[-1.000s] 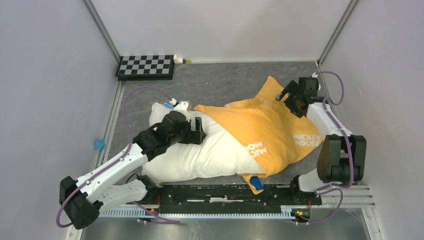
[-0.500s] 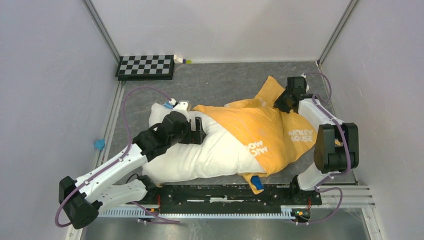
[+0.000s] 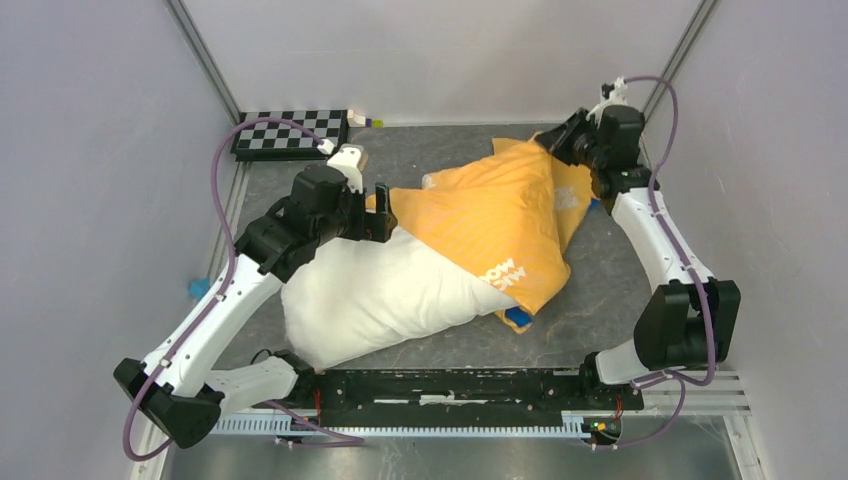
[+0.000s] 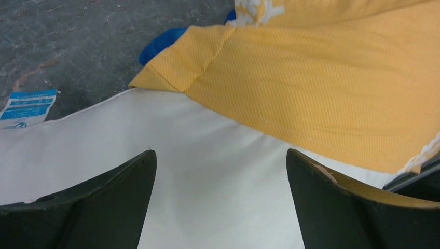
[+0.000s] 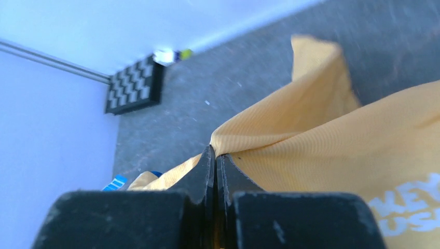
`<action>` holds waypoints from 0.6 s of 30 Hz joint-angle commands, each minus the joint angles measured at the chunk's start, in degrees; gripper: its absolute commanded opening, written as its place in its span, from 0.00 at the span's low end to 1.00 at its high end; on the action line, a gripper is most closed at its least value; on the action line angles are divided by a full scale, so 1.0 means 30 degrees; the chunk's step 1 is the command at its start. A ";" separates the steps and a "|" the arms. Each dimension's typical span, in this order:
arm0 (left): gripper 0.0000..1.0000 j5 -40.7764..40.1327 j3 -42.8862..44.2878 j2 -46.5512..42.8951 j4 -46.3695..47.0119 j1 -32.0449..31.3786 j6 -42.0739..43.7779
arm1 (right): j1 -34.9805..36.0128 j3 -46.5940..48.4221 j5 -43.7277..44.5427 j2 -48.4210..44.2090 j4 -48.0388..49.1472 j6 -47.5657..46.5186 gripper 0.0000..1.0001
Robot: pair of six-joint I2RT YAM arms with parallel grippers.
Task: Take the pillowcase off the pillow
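Observation:
The white pillow (image 3: 365, 300) lies slanted on the grey table, its right part still inside the orange-yellow pillowcase (image 3: 490, 215), whose blue side peeks out at the lower corner (image 3: 516, 318). My right gripper (image 3: 555, 148) is shut on a pinch of the pillowcase's far edge and holds it raised; in the right wrist view the cloth (image 5: 321, 150) bunches at the closed tips (image 5: 215, 150). My left gripper (image 3: 378, 212) is open over the bare pillow (image 4: 207, 155), next to the pillowcase's open edge (image 4: 321, 93), with nothing between its fingers (image 4: 104, 202).
A checkerboard plate (image 3: 292, 133) and a small white-green object (image 3: 362, 121) lie at the back left. A small blue item (image 3: 198, 288) sits by the left wall. A black rail (image 3: 450, 385) runs along the near edge. Walls enclose three sides.
The right gripper closed on the pillowcase's far edge and pulled it up and back. Pillow and case swung with it. The left arm moved backward and stayed open.

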 commanded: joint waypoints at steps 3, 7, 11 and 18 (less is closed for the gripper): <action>1.00 0.3635 -0.0914 -0.0866 0.1326 0.0032 0.6767 | -0.0252 0.4155 -0.1581 -0.0584 0.2414 -0.1279 0.00; 1.00 0.3844 -0.2232 -0.1498 0.1951 0.0032 0.8572 | -0.0305 0.4125 -0.1919 -0.0546 0.2718 -0.1027 0.00; 1.00 0.0567 -0.2728 -0.1786 0.2685 0.0018 0.9538 | -0.0284 0.4017 -0.2279 -0.0523 0.2943 -0.0976 0.00; 1.00 0.0712 -0.1524 -0.0986 0.3104 0.0029 1.1144 | -0.0303 0.3370 -0.2104 -0.1007 0.3253 -0.0601 0.00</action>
